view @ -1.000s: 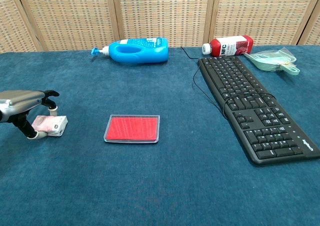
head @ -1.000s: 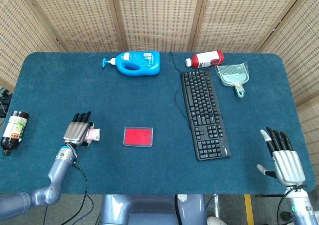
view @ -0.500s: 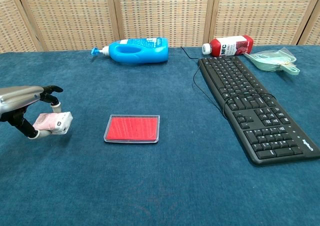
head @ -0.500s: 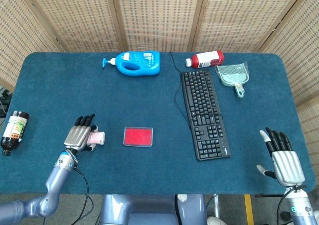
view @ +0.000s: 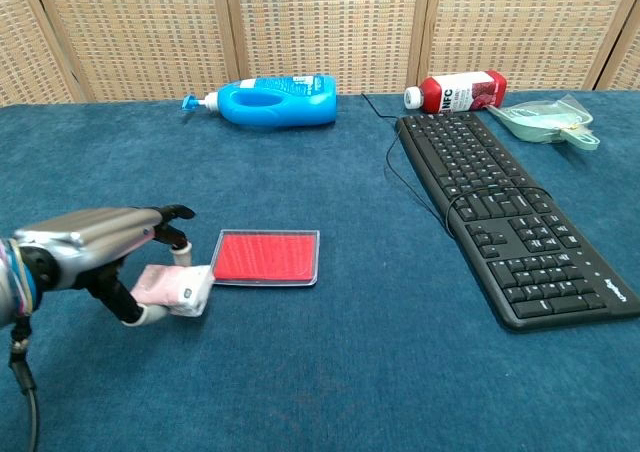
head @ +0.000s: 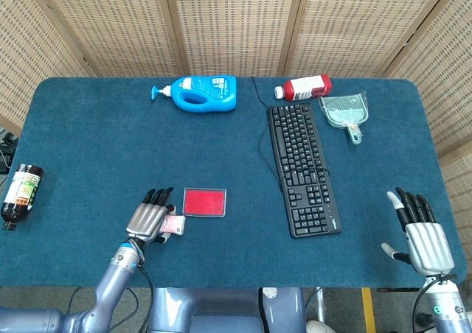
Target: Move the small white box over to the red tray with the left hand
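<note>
Blue cloth covers the table (head: pixel 88 141), where the red tray (head: pixel 204 202) lies flat near the middle, its long side running left to right. Just left of the tray's near corner, the left hand (head: pixel 149 219) holds the small white box (view: pixel 176 287) pinched between its thumb and fingers (view: pixel 172 236). The box's long axis runs roughly left to right, one end toward the tray. At the front right corner, the right hand (head: pixel 422 233) holds nothing, fingers straight and spread.
</note>
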Available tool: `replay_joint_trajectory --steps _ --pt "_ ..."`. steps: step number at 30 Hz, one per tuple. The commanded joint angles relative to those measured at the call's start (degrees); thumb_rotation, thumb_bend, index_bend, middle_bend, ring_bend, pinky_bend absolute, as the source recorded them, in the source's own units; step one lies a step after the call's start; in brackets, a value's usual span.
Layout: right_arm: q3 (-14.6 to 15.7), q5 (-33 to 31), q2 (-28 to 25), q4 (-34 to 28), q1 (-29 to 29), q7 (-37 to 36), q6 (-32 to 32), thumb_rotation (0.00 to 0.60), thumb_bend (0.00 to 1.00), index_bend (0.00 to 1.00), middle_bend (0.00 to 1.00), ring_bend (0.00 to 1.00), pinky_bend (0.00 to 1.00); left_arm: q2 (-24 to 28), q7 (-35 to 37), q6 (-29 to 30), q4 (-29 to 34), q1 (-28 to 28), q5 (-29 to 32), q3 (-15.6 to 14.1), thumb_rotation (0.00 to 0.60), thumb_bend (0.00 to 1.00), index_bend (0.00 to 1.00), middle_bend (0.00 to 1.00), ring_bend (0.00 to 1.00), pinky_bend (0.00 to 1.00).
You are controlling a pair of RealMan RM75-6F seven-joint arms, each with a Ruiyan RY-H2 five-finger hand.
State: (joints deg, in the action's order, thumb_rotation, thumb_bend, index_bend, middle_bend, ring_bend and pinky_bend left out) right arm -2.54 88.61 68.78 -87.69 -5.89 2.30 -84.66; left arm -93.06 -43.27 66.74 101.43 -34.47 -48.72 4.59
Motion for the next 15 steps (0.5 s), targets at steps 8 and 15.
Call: replay_joint_trajectory --steps 8,15 --pt "-0.15 -0.05 -0.64 -0.14 0.1 -1.35 -0.21 0.6 0.0 0.01 0.0 0.0 0.0 -5.18 -3.23 3.13 1.21 -1.87 2.0 1.35 0.6 0.35 0.51 0.0 0.0 0.0" --pt "-0.13 0.09 -0.95 -0.27 0.11 -2.02 -0.24 0.6 0.0 0.01 0.0 0.0 0.0 -7.88 -5.21 4.9 0.64 -2.86 4.05 2.54 0.6 0.35 0.51 0.0 0.0 0.0"
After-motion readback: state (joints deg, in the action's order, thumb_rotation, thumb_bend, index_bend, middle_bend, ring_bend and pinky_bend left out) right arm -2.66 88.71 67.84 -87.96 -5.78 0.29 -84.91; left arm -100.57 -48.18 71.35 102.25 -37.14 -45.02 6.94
